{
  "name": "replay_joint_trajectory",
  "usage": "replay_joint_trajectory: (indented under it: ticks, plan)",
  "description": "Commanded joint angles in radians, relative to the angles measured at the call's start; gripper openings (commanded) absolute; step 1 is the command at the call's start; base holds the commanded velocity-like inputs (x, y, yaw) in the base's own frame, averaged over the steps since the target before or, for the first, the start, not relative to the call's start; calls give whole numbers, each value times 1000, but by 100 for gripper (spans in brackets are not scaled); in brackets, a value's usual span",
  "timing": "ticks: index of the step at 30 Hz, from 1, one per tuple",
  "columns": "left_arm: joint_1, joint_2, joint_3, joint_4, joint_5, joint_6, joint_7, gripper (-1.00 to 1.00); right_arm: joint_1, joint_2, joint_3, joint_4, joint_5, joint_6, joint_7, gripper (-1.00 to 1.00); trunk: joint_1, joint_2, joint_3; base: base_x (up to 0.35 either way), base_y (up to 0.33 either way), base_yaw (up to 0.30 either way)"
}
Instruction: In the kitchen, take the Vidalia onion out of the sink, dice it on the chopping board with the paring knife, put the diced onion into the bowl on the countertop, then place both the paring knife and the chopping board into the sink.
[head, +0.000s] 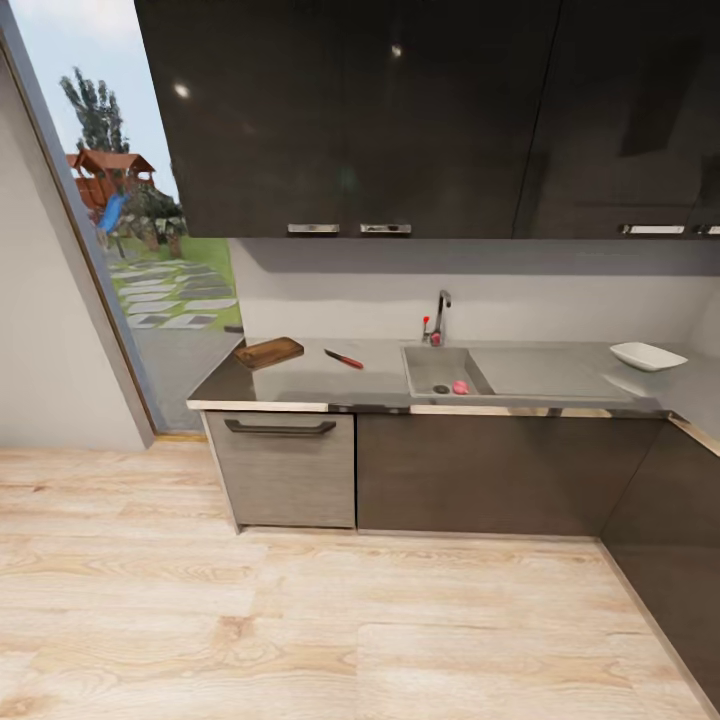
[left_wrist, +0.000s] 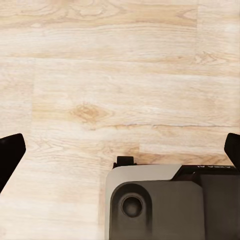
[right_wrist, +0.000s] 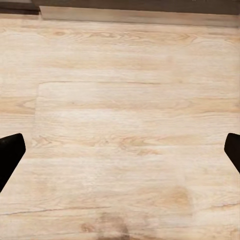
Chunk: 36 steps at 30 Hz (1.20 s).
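- Across the light wood floor, seen from the head camera: grey countertop over dark cabinet fronts, dark wall cabinets above.
- Set into the countertop: sink, chrome tap behind it, flat drainboard toward the right.
- Inside the sink basin: Vidalia onion, just beside the dark drain.
- Left of the sink: paring knife flat on the worktop; farther left, near the counter's end, chopping board.
- Far right, past the drainboard: white bowl.
- Over bare floor: left gripper spread wide, holding nothing, dark fingertips at the frame edges.
- Likewise right gripper, jaws wide apart, empty, above floorboards.
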Motion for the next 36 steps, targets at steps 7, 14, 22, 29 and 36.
replay_joint_trajectory:
  ticks: [7, 14, 22, 29, 36]
  plan:
    - [0, 1, 1, -1, 1, -1, 0, 100, 0, -1, -1, -1, 0, -1, -4, 100, 1, -2, -2, 133, 110, 0]
    - [0, 1, 1, -1, 1, -1, 0, 100, 1, 0, -3, -2, -1, -1, -8, 100, 1, -2, -2, 219, 195, 0]
    - [0, 1, 1, -1, 1, -1, 0, 100, 0, 3, -6, 0, -2, 3, -12, 100, 1, -2, -2, 227, 204, 0]
    - [0, 1, 0, -1, 1, -1, 0, 100, -1, 33, -5, -57, -5, 11, -155, 100, 1, -2, -2, 226, 214, 0]
    - [0, 4, 1, -1, 1, -1, 0, 100, -4, 117, 9, -362, 48, 191, -329, 100, 1, -2, -2, 221, 224, 0]
